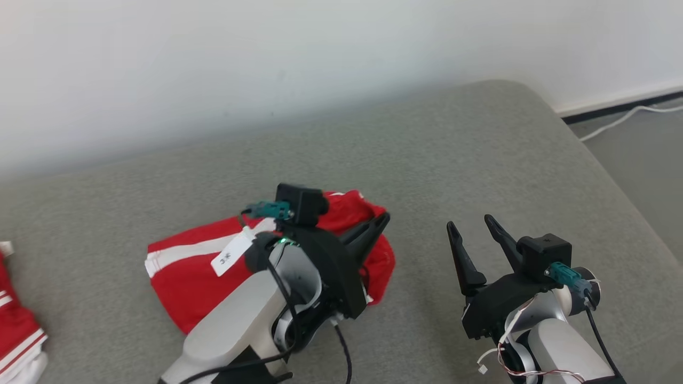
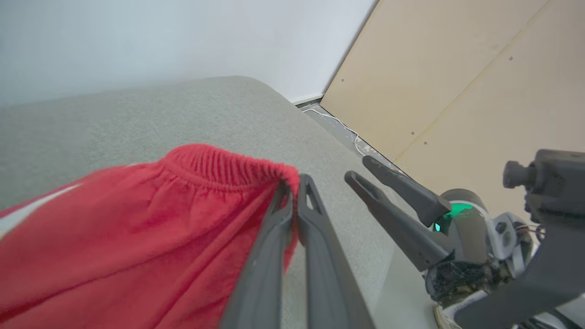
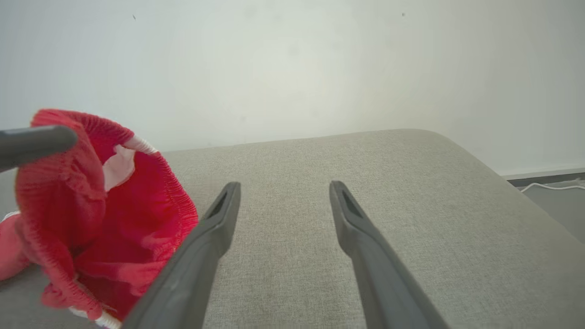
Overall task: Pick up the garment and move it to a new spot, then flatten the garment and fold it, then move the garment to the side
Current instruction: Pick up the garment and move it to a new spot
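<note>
The garment (image 1: 187, 266) is a pair of red shorts with white side stripes, lying on the grey cushion (image 1: 427, 160). My left gripper (image 1: 381, 221) is shut on the garment's ribbed waistband (image 2: 228, 167) and holds that edge raised off the cushion. In the right wrist view the lifted waistband (image 3: 68, 151) hangs open at the left, showing a white lining. My right gripper (image 1: 472, 226) stands open over bare cushion to the right of the garment, nothing between its fingers (image 3: 219, 214).
Another red-and-white garment (image 1: 16, 325) lies at the cushion's left edge. A white wall runs behind. The cushion's right edge drops to a grey floor with a white cable (image 1: 629, 114). Beige panels (image 2: 457, 82) stand beyond the cushion in the left wrist view.
</note>
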